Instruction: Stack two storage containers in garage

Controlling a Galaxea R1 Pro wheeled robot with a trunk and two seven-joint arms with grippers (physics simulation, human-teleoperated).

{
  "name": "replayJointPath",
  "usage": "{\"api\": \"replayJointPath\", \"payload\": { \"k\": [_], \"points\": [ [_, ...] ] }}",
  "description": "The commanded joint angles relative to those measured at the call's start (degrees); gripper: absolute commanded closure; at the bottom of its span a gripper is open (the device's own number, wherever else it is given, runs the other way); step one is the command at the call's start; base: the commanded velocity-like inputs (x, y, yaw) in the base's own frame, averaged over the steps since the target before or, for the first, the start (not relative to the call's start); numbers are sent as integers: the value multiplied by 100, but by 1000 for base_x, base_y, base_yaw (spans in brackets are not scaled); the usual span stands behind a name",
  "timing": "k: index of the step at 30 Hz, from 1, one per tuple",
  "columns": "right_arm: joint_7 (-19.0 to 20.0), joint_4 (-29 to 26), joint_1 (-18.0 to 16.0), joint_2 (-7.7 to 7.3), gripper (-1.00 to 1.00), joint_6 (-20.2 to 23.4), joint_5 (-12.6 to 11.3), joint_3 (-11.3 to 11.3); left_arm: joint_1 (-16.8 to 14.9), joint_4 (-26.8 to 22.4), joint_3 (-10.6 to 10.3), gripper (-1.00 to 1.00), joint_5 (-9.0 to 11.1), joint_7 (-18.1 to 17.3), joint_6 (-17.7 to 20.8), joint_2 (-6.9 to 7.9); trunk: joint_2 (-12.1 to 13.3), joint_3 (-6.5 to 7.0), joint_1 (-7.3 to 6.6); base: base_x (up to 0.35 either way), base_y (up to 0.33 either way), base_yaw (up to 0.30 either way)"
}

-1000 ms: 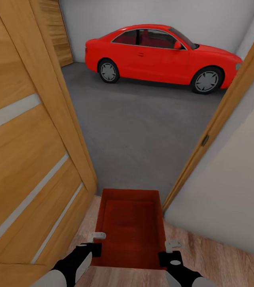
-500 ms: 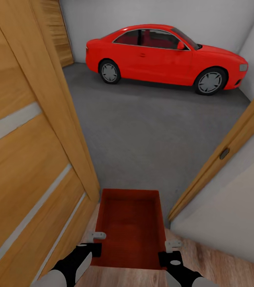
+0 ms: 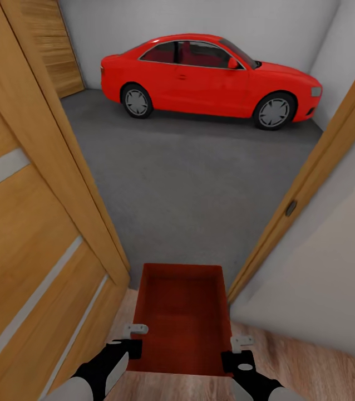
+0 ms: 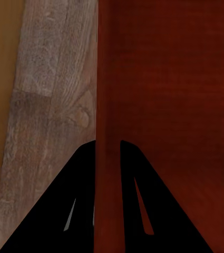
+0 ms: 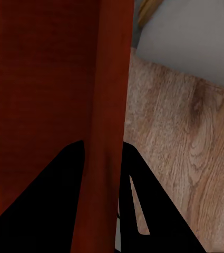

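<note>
1 storage container [image 3: 182,317], orange-red, open-top, carried in front of me at 6 o'clock of the head view, long axis pointing toward 12. I see only this 1; its far rim sits right at the line where wood planks [image 3: 305,362] meet the grey concrete floor [image 3: 188,184].

2 grippers, both clamped on the container. Left gripper [image 3: 138,329]: in its wrist view the 2 black fingers [image 4: 72,200] straddle the container's left wall [image 4: 107,158], closed against it, 1 finger inside and 1 outside. Right gripper [image 3: 242,340]: same hold on the right wall [image 5: 104,158], fingers [image 5: 54,200] pinching it from both sides.

Edges I am working between: 1 open wooden door [image 3: 27,239] with 3 pale inlaid strips, filling the 7 to 10 o'clock side, its lower edge just beside the container's left far corner. 1 door frame post [image 3: 305,184] slanting from 5 up to 2 o'clock, with 1 small dark latch plate [image 3: 291,208]; its foot is just beside the container's right far corner. 1 white-grey wall face [image 3: 333,262] at 4 o'clock.

Open room: the doorway gap widens toward 12 onto bare concrete, unobstructed up to 1 red car [image 3: 208,81] parked broadside at 12 o'clock, 2 wheels visible, well apart from the container. 1 wooden panel door [image 3: 52,50] at 11 o'clock against the garage's back wall [image 3: 200,19].
</note>
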Motion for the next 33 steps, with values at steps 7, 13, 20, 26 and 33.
{"api": "replayJointPath", "payload": {
  "k": [7, 13, 20, 26, 33],
  "points": [
    [-8, -6, -3, -108, 100, 82, -178, 8, 0, -34, -250, 100, 101, 52, -24, 13, -10, -9, 3, 0, 0, -223],
    [-8, -8, -3, -109, 100, 81, -178, 8, -1, -27, -252, 100, 99, 54, -20, 13, -10, -9, 3, 30, 26, -95],
    [-8, -6, -3, -104, 100, 81, -178, 8, -2, -25, -256, 100, 93, 52, -15, 13, -10, -9, 3, 207, 182, -5],
    [-9, -6, -3, -107, 100, 82, -178, 8, -1, -25, -256, 100, 92, 58, -19, 13, -10, -9, 3, 238, 206, 0],
    [-17, -6, -3, -104, 100, 81, -173, 8, 0, -25, -256, 100, 92, 60, -24, 13, -10, -9, 3, 94, 55, -19]
  ]
}}
